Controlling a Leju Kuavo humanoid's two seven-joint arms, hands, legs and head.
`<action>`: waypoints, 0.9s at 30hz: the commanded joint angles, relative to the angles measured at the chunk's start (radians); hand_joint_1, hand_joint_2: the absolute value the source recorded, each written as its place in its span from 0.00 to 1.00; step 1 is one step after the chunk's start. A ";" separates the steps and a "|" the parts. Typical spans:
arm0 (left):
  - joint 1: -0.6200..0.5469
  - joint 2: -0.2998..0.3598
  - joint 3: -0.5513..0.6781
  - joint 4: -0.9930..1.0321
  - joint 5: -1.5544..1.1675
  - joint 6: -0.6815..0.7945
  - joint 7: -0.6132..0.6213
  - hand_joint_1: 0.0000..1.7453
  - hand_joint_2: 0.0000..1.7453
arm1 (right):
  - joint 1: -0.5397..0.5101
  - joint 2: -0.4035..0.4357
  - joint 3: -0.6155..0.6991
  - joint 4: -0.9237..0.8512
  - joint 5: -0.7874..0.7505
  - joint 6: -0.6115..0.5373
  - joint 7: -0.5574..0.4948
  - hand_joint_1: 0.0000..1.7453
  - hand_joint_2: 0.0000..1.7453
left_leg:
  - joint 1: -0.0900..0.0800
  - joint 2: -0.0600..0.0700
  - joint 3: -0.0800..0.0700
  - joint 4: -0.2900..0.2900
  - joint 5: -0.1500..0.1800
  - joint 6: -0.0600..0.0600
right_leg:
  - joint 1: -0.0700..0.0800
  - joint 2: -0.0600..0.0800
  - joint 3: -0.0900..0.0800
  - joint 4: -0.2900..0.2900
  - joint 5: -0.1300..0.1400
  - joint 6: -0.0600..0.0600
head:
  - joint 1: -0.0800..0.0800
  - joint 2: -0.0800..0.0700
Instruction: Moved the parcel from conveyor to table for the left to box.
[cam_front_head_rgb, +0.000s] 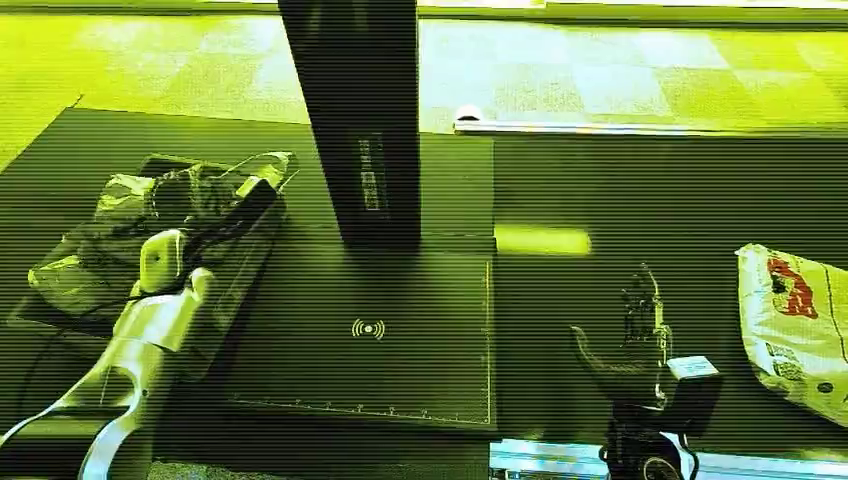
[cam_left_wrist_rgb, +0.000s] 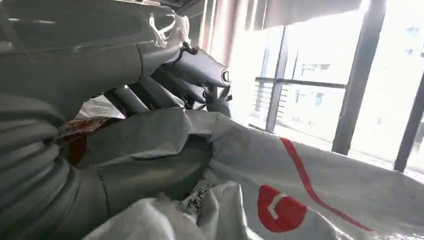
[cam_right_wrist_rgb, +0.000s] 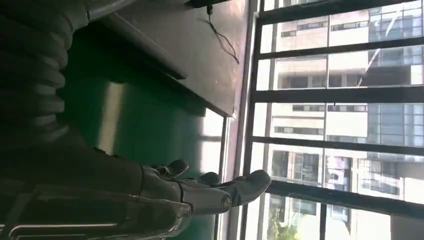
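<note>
white parcel (cam_front_head_rgb: 797, 325) with red logo, lettering unreadable

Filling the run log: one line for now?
left hand: in box on parcels | right hand: open over belt | next parcel: on belt

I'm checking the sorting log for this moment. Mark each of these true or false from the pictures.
1. The left hand rests among the parcels in the box at the left. True.
2. The right hand holds a parcel. False: its fingers are apart and hold nothing.
3. A white parcel with red print lies on the conveyor to the right of the right hand. True.
4. A parcel lies on the scanner pad. False: the pad is bare.
</note>
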 joint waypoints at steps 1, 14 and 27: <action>-0.067 0.075 0.051 0.180 0.117 0.187 -0.130 0.71 1.00 | -0.008 -0.005 0.016 0.033 -0.003 -0.007 0.010 0.00 1.00 | 0.001 0.002 0.000 0.000 0.000 0.000 | 0.001 0.001 -0.001 0.000 0.000 0.000 | 0.000 0.000; 0.182 -0.156 0.350 -0.315 0.229 0.187 -0.576 0.00 1.00 | -0.010 -0.019 0.009 0.040 -0.003 -0.004 0.026 0.00 1.00 | 0.000 0.000 -0.001 -0.001 0.000 0.000 | 0.000 0.000 -0.001 -0.001 0.001 0.000 | 0.000 0.000; 0.418 -0.304 0.117 -0.710 0.658 0.187 -0.837 0.00 1.00 | 0.026 -0.005 -0.022 -0.003 -0.002 -0.014 0.019 0.00 1.00 | -0.001 -0.001 -0.001 0.000 0.000 0.001 | 0.000 -0.002 -0.001 -0.001 0.000 0.000 | 0.000 0.000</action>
